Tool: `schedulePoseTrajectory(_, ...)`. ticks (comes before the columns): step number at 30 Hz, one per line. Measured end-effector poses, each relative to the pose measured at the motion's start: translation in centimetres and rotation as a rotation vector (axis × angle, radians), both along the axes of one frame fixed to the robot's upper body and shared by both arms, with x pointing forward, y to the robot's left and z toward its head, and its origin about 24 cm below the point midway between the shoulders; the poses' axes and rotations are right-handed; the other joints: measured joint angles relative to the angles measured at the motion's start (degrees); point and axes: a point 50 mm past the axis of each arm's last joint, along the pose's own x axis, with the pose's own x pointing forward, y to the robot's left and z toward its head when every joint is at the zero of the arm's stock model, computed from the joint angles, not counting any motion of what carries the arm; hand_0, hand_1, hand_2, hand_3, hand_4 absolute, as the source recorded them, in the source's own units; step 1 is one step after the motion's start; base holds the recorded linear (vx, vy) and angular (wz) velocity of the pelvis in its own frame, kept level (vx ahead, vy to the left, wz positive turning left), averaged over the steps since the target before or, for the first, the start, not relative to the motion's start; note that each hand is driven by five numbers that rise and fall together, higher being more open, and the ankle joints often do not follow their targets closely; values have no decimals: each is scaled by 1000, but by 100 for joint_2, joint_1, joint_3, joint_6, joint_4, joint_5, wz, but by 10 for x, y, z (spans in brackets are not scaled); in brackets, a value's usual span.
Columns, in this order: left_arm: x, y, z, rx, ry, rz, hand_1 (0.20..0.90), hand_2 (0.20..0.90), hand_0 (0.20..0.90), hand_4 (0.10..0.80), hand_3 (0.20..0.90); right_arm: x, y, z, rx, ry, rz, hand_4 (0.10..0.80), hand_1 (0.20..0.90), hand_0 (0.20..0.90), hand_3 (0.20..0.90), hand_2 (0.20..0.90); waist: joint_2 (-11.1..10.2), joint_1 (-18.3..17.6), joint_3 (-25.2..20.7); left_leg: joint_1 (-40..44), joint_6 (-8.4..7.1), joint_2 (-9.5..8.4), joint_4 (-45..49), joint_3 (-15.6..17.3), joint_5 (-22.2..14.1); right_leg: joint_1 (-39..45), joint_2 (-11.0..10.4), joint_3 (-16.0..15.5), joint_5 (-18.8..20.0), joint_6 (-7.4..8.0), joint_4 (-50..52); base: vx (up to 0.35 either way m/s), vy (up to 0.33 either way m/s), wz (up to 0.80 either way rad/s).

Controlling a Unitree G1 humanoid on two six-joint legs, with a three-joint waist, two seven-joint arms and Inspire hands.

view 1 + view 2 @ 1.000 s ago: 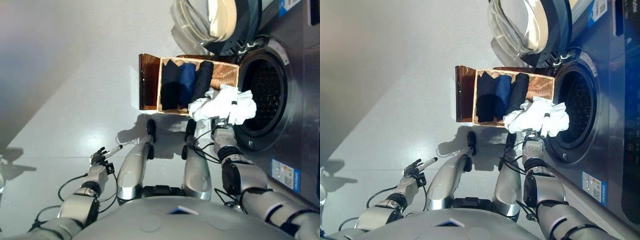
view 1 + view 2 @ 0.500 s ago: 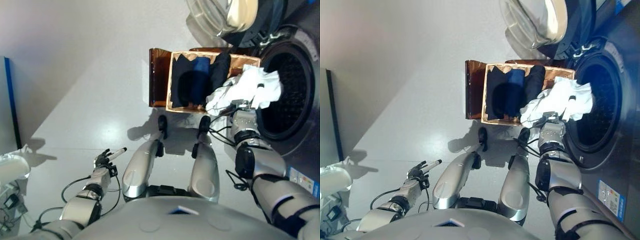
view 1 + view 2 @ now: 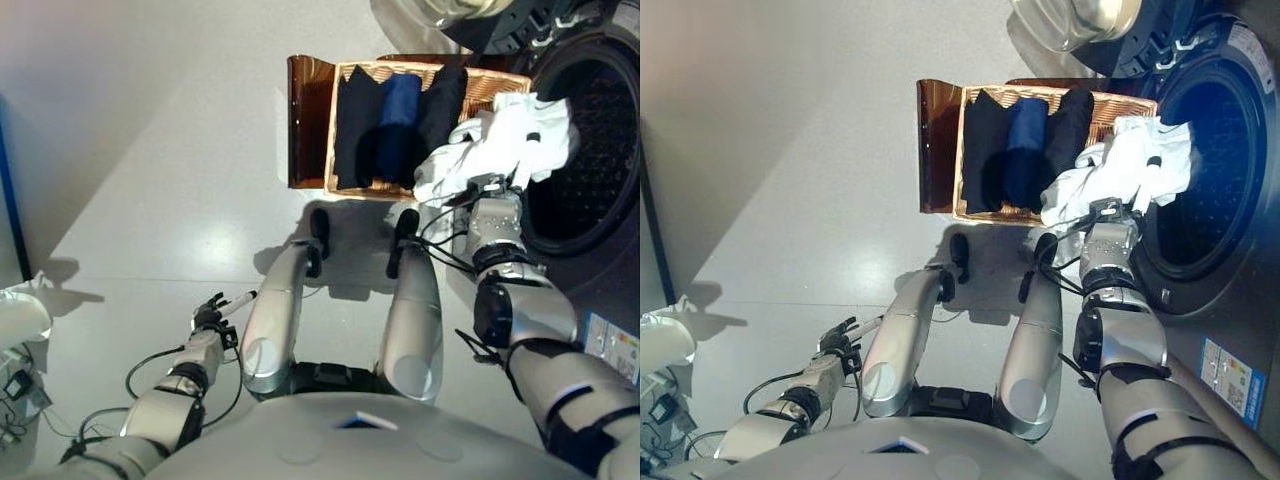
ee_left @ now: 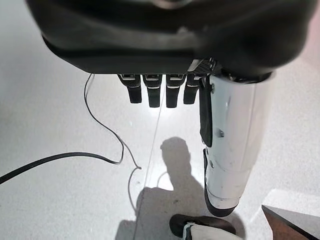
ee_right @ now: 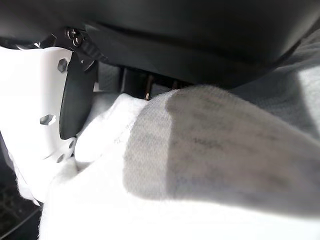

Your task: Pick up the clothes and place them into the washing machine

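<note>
Left eye view shows the right hand point(image 3: 497, 196) at the upper right of the frame, its fingers closed around a bunched white garment point(image 3: 500, 145) held up at the edge of the washing machine point(image 3: 600, 150) drum opening. Just left of it, a wicker basket point(image 3: 345, 130) on a brown stand holds folded dark and blue clothes point(image 3: 385, 125). Lower left, the left hand point(image 3: 212, 318) hangs over the floor, fingers relaxed and holding nothing.

right hand point(image 3: 497, 196) raised, fingers clenched, left hand point(image 3: 210, 318) low, fingers relaxed
</note>
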Motion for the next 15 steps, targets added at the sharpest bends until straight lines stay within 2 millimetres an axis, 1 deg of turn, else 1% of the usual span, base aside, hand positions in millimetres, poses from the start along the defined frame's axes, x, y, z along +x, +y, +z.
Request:
schedulePoseTrajectory(2, 0, 1, 0, 2, 1, 1, 900, 900, 900, 800, 900, 0, 1, 0, 2, 0, 1, 300, 200, 200, 200, 200, -26, -4, 17, -57, 0, 3, 155, -1, -58, -63, -4, 32, -63, 3, 152, 0, 0, 0)
schedulePoseTrajectory(5, 1, 1, 0, 3, -1, 0, 900, 900, 900, 800, 900, 4, 3, 4, 9, -13, 0, 300, 200, 200, 200, 200, -44, -22, 26, -140, 16, 8, 231, 11, -83, -146, -5, 54, -66, 4, 197, -2, 10, -2)
schedulePoseTrajectory(8, 0, 2, 0, 5, -1, 1, 900, 900, 900, 800, 900, 8, 3, 12, 13, -33, -8, 300, 200, 200, 200, 200, -46, -10, 24, -163, 20, 3, 219, 39, -86, -197, 3, 103, -66, 7, 169, 0, 27, -8)
schedulePoseTrajectory(10, 1, 3, 1, 8, -5, 1, 900, 900, 900, 800, 900, 14, 4, 22, 19, -53, -21, 300, 200, 200, 200, 200, -44, -4, 20, -272, 21, 0, 218, 52, -85, -315, 11, 126, -62, 14, 150, 5, 33, -11)
schedulePoseTrajectory(15, 2, 4, 2, 12, -10, 1, 900, 900, 900, 800, 900, 15, -13, 39, 86, -112, -120, 300, 200, 200, 200, 200, -37, 34, 16, -327, 34, -60, 242, 119, -93, -408, -56, 196, -51, 34, 269, 7, 19, 6)
